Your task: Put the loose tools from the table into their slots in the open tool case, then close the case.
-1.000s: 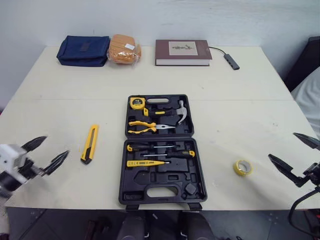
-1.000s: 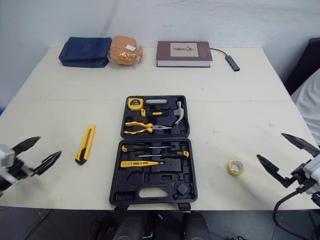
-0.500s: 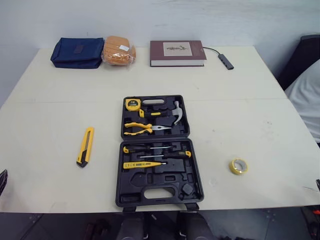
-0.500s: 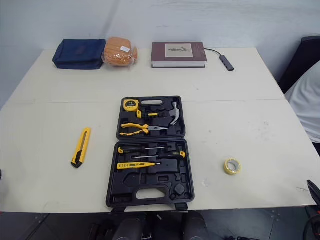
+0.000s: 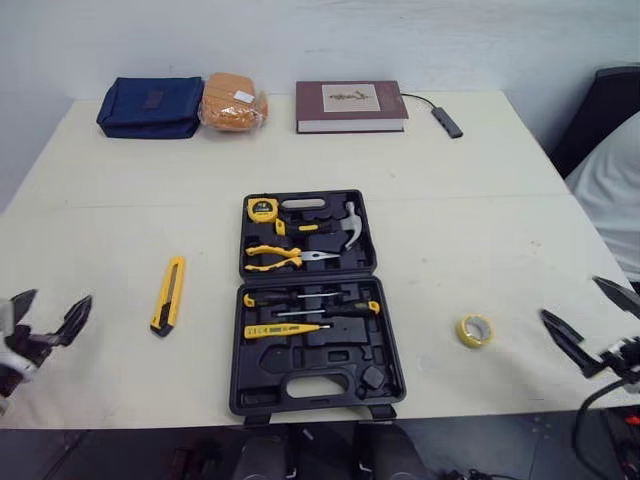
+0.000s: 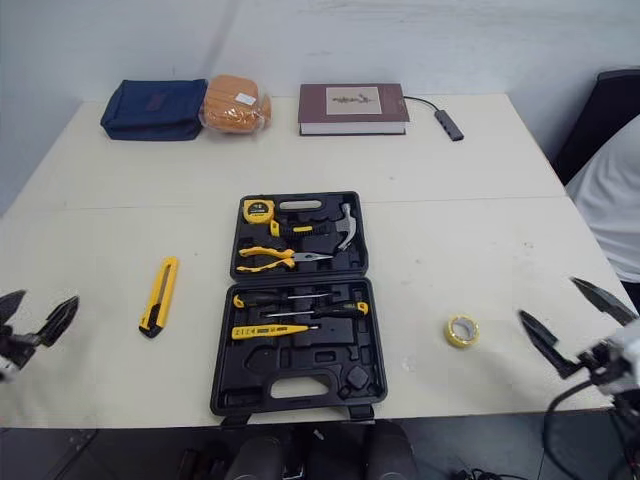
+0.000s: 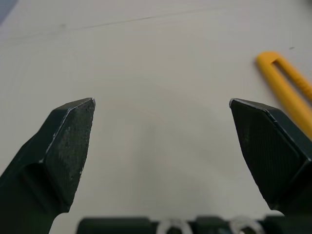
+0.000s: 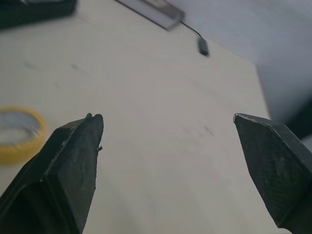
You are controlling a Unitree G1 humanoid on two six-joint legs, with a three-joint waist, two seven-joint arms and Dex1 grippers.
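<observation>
The black tool case [image 5: 312, 300] lies open mid-table, holding a tape measure, hammer, pliers and screwdrivers; several slots in its near half are bare. A yellow utility knife [image 5: 168, 295] lies loose to the case's left and shows as a yellow bar [image 7: 287, 85] in the left wrist view. A yellow tape roll [image 5: 475, 331] lies loose to the case's right, also seen at the wrist view's edge [image 8: 19, 134]. My left gripper [image 5: 48, 312] is open at the near left table edge. My right gripper [image 5: 585, 315] is open near the right front corner, beside the tape roll.
Along the far edge lie a navy pouch [image 5: 150, 106], an orange packet [image 5: 231, 101], a maroon book [image 5: 350, 105] and a small adapter on a cable [image 5: 445, 121]. A dark chair and white cloth [image 5: 605, 170] stand off the right side.
Both grippers, out of sight half a second ago, are back at the table's near corners, still open. The head camera has shifted slightly. The tools have not moved.
</observation>
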